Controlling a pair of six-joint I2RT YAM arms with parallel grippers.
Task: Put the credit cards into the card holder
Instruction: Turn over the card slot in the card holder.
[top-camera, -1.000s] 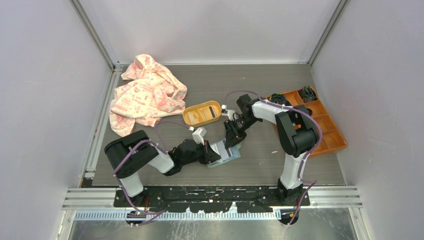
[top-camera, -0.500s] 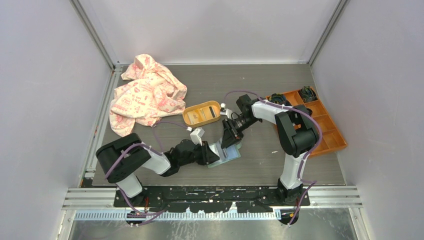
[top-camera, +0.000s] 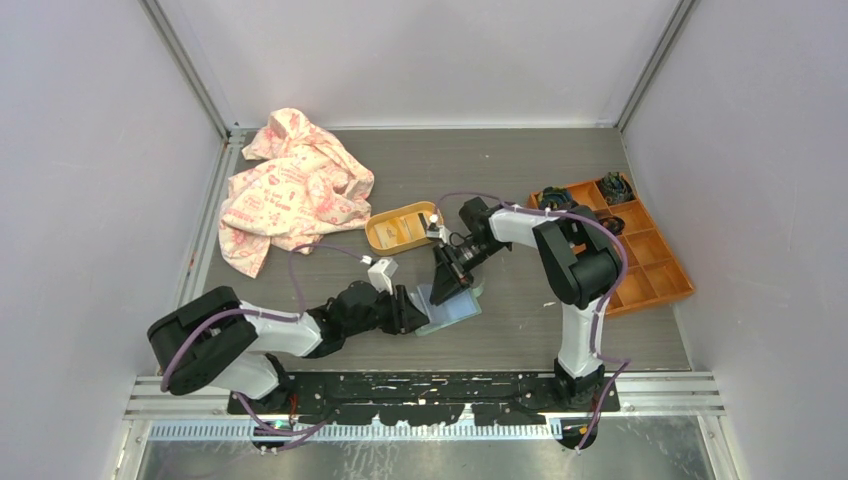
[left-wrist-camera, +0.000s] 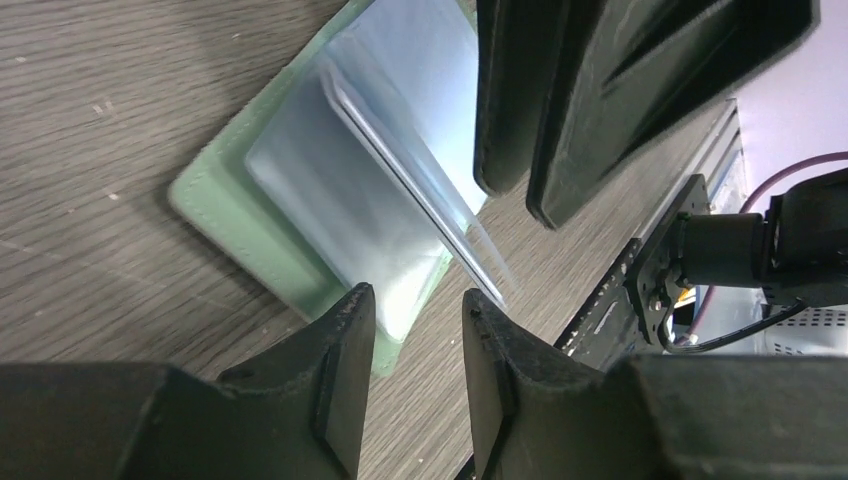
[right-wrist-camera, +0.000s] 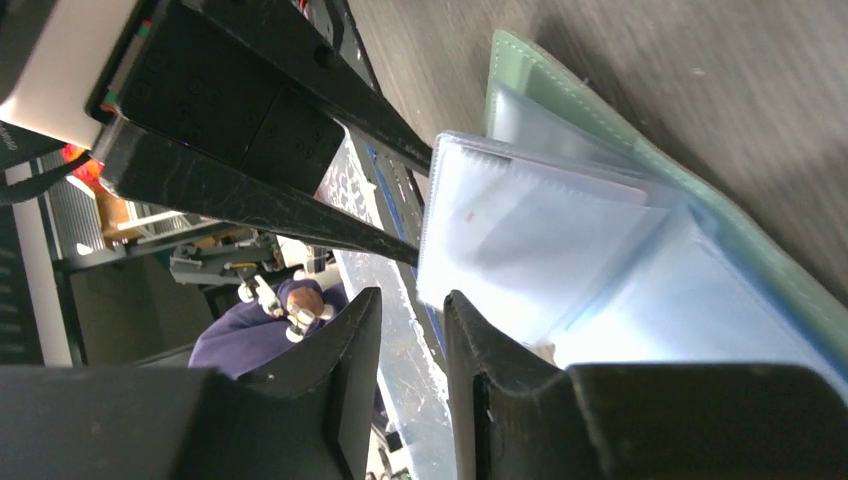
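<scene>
Card holder (top-camera: 458, 308) lies open mid-bench near the front edge. Right gripper (top-camera: 441, 293) has shifted left over it, left gripper (top-camera: 414, 320) at its edge. Both jaws narrow; I can't tell if either grips.

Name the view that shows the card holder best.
Left wrist: the card holder lies open, its green cover and clear sleeves largely in view. Right wrist shows the sleeves close but cropped, with only a strip of green edge. Top external shows it small, partly covered.

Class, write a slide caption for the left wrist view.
Left gripper at the edge of the open green card holder, clear sleeves fanned.
</scene>
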